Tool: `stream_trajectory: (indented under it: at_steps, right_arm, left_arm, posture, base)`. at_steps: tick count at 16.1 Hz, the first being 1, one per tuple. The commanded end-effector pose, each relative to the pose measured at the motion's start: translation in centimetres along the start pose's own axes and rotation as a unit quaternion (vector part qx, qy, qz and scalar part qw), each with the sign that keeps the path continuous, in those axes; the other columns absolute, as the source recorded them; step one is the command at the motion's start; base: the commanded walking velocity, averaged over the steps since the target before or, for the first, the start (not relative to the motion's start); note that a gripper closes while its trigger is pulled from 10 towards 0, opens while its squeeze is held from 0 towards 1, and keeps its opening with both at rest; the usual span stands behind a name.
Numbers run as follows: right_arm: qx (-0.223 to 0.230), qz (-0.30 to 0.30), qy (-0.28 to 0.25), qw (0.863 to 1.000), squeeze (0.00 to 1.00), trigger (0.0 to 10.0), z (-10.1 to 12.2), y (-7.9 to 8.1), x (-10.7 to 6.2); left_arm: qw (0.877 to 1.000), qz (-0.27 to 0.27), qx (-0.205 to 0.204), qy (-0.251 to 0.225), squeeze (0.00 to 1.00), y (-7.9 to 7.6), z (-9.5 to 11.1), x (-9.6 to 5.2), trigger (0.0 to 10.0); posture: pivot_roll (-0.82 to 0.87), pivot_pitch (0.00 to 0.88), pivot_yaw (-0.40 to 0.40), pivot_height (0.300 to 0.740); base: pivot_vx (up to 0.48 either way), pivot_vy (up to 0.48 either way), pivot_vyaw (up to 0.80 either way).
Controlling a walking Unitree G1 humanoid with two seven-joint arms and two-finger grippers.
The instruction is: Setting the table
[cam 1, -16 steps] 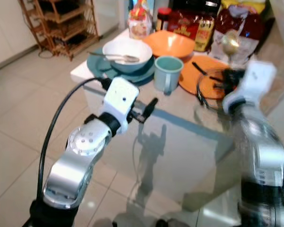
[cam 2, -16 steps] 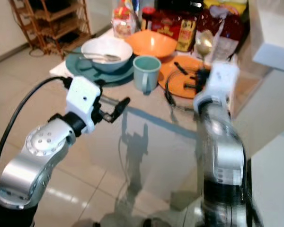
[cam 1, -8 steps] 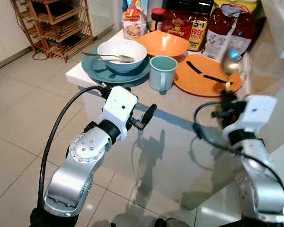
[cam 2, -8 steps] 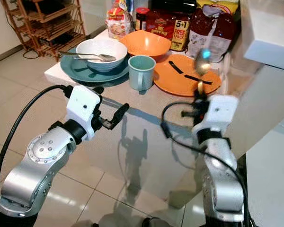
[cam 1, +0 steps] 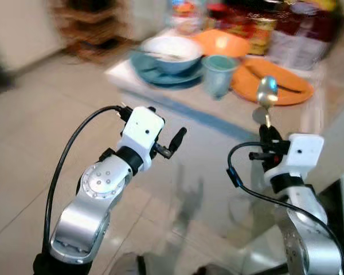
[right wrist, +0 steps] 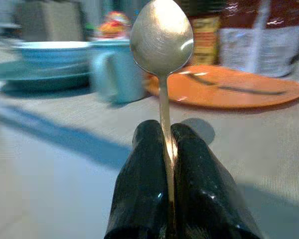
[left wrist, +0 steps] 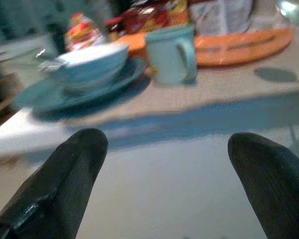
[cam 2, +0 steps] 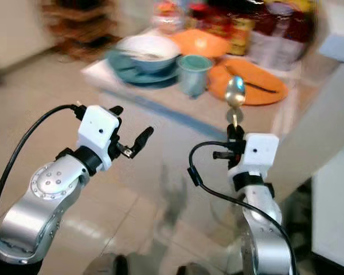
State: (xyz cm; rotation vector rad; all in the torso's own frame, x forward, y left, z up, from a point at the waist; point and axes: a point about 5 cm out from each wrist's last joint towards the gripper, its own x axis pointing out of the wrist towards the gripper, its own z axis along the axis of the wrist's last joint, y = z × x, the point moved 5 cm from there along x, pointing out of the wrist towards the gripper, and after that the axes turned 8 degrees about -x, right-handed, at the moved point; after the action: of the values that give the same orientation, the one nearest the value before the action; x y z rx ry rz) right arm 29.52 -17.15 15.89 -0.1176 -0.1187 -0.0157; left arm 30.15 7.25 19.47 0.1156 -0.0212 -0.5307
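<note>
My right gripper (cam 1: 265, 133) is shut on the handle of a metal spoon (cam 1: 267, 91), which stands upright with its bowl on top; in the right wrist view the spoon (right wrist: 162, 35) rises from between the shut fingers (right wrist: 139, 164). It hovers short of the table's near edge, in front of an orange plate (cam 1: 275, 83). My left gripper (cam 1: 166, 129) is open and holds nothing, raised to the left of the table's front. On the table (cam 1: 126, 74) stand a teal mug (cam 1: 219, 73) and a pale bowl (cam 1: 171, 50) on a teal plate.
An orange bowl (cam 1: 223, 41) and several food packets (cam 1: 286, 28) crowd the back of the table. Dark cutlery lies on the orange plate. A wooden rack (cam 1: 92, 23) stands far left on the tiled floor (cam 1: 46, 114). The eye views are blurred.
The camera has moved and the table now sits farther off. My right gripper has drawn back from over the orange plate, still holding the spoon upright. The left arm keeps its pose.
</note>
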Motion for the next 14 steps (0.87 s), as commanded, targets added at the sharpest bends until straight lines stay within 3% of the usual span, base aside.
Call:
stream_trajectory:
  at_steps: [1, 4, 8, 11, 14]
  right_arm:
    - [-0.008, -0.007, -0.018, 1.0, 0.0, 10.0, 0.9, -0.4, -0.2]
    - [0.002, -0.016, -0.02, 1.0, 0.0, 10.0, 1.0, -0.8, 0.0]
    - [-0.002, -0.031, -0.01, 0.999, 0.0, 10.0, 0.8, -1.7, 0.4]
    - [-0.013, -0.034, -0.009, 0.999, 0.0, 10.0, 0.8, -1.9, 0.8]
    - [-0.055, -0.024, 0.003, 0.998, 0.0, 10.0, 0.2, -1.2, 0.9]
  left_arm:
    - [1.0, 0.003, 0.001, -0.008, 0.0, 0.0, 0.3, 0.2, 10.0]
    - [0.999, 0.031, -0.007, -0.01, 0.0, 0.9, 0.1, 0.7, 10.0]
    - [0.998, 0.059, -0.015, -0.005, 0.0, 1.4, -0.5, 1.3, 10.0]
    - [0.998, 0.063, -0.017, -0.008, 0.0, 1.4, -0.6, 1.4, 10.0]
    - [0.997, 0.067, -0.019, -0.013, 0.0, 1.3, -0.5, 1.6, 10.0]
  posture:
    - [0.05, 0.051, -0.024, 0.74]
    - [0.05, 0.05, -0.025, 0.74]
    - [0.04, 0.044, -0.024, 0.74]
    - [0.03, 0.037, -0.023, 0.74]
    - [0.03, 0.032, -0.024, 0.74]
  base:
    - [0.0, 0.0, 0.0]
    - [0.0, 0.0, 0.0]
    - [0.0, -0.453, -0.71]
    - [0.0, -0.48, 0.0]
    - [0.0, -0.48, 0.0]
